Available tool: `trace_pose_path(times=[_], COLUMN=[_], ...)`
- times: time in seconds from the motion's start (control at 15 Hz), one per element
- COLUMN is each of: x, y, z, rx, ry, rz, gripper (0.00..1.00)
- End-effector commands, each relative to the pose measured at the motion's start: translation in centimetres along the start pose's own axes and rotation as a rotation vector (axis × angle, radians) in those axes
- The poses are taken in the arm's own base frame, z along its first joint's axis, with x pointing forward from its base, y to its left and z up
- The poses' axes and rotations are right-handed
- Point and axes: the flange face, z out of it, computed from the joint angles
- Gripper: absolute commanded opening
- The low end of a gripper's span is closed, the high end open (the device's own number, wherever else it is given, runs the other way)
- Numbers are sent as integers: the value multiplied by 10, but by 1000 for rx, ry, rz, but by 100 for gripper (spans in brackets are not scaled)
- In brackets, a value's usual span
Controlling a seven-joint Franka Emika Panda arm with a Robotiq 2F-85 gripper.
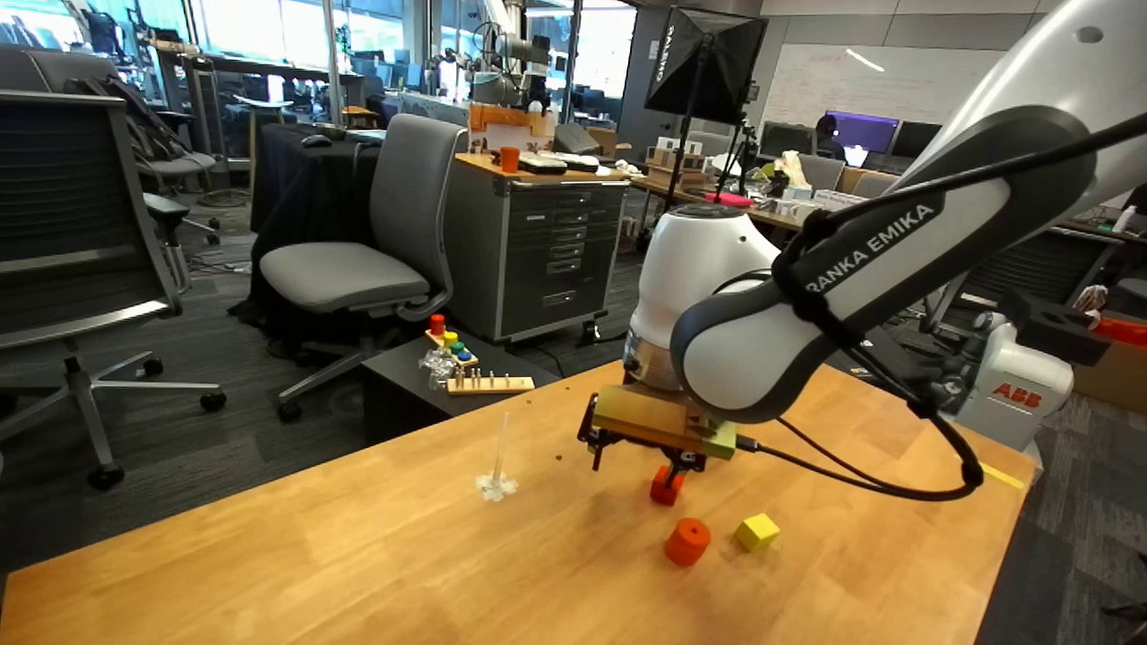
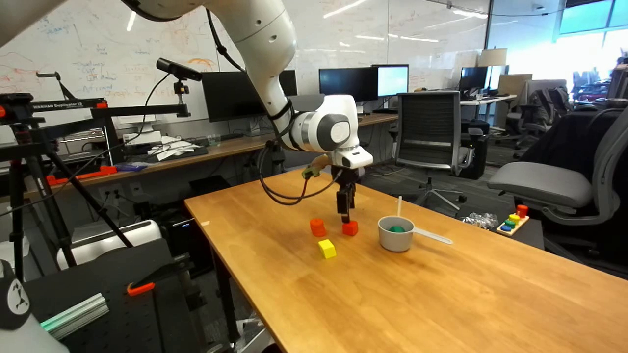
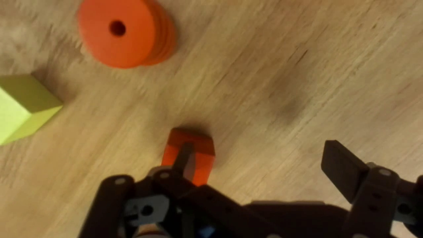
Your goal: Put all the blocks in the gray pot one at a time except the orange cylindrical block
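Observation:
The red block sits on the table under one finger of my gripper. In the wrist view my gripper is open with wide-apart fingers. Its left finger overlaps the red block; whether it touches I cannot tell. The other finger is over bare wood. The orange cylindrical block stands upright nearby; it also shows in both exterior views. The yellow block lies beside it. The gray pot stands right of the red block in an exterior view, with the dark green block inside.
A thin clear rod stands taped to the table behind the pot. The pot's handle sticks out to the right in an exterior view. A dark side stand beyond the table edge holds a peg toy.

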Motion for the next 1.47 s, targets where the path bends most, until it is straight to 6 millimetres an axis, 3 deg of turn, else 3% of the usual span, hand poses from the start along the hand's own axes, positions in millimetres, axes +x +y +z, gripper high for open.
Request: trace_pose_path(times=[0.0, 0.4, 0.8, 1.4], x=[-18, -30, -43, -17], y=[-5, -8, 5, 35], z=[-12, -36, -39, -44], rx=[-2, 7, -17, -42], ry=[4, 26, 18, 29], rz=[68, 113, 163, 231], gripper=[100, 100, 100, 100])
